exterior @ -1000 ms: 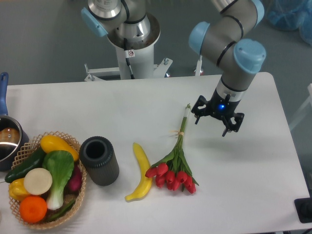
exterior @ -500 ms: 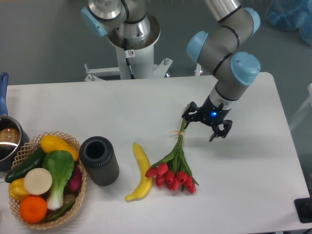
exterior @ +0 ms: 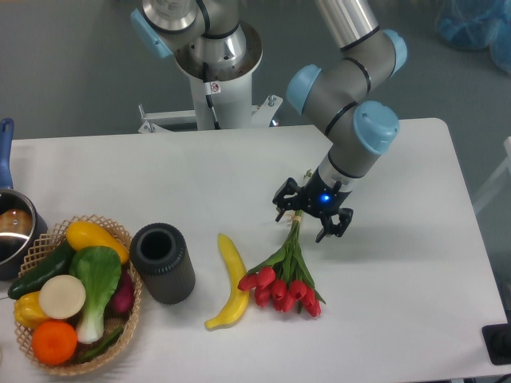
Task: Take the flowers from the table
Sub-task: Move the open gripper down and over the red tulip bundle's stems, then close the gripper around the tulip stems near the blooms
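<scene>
Your landmark is the flowers (exterior: pixel 282 282), a tied bunch lying flat on the table (exterior: pixel 415 263), red buds toward the near edge, stems running up and away from you.

Gripper (exterior: pixel 312 217): sits right over the upper stems, where the bunch narrows. Fingers spread wide, one on each side of the stems, nothing clamped between them. You cannot tell from this view whether the fingertips touch the tabletop. A blue light shows on the wrist just above.

Left of the flowers: a yellow banana (exterior: pixel 231 282), just beside the buds, roughly parallel to the stems. Further left, a dark ribbed cup (exterior: pixel 162 262) stands upright. Beyond it, a wicker basket (exterior: pixel 124 311) of vegetables and fruit. At the far left edge, part of a pot (exterior: pixel 12 231) with a blue handle.
</scene>
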### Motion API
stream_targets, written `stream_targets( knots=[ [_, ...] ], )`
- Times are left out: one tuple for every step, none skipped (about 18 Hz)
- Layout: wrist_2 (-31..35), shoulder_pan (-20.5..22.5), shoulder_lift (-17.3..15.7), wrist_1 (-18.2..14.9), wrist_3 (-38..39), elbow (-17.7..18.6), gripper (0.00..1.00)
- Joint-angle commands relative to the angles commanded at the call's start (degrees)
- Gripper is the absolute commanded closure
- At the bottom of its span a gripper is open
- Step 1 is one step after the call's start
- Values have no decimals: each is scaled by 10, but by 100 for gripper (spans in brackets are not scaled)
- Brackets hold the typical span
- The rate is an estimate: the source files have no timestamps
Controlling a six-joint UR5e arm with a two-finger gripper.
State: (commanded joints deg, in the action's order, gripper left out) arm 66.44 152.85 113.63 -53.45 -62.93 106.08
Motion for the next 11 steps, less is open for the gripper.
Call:
stream_targets(
  knots=[
    [1, -1, 6, 7, 7, 0, 0],
    [2, -1, 8, 11, 9, -1, 0],
    [1, -1, 10, 11, 9, -1, 0],
    [2, -1, 11, 12, 10, -1, 0],
    [2, -2, 12, 12, 11, -1, 0],
    [1, -2, 16, 12, 11, 0, 0],
    [1, -2, 19, 13, 11, 0, 0],
    [1, -2, 19, 13, 11, -1, 0],
    [1, -2, 20, 12, 11, -1, 0],
    [1, -1, 21, 13, 11, -1, 0],
    [1, -2, 22, 13, 11, -3, 0]
  ],
)
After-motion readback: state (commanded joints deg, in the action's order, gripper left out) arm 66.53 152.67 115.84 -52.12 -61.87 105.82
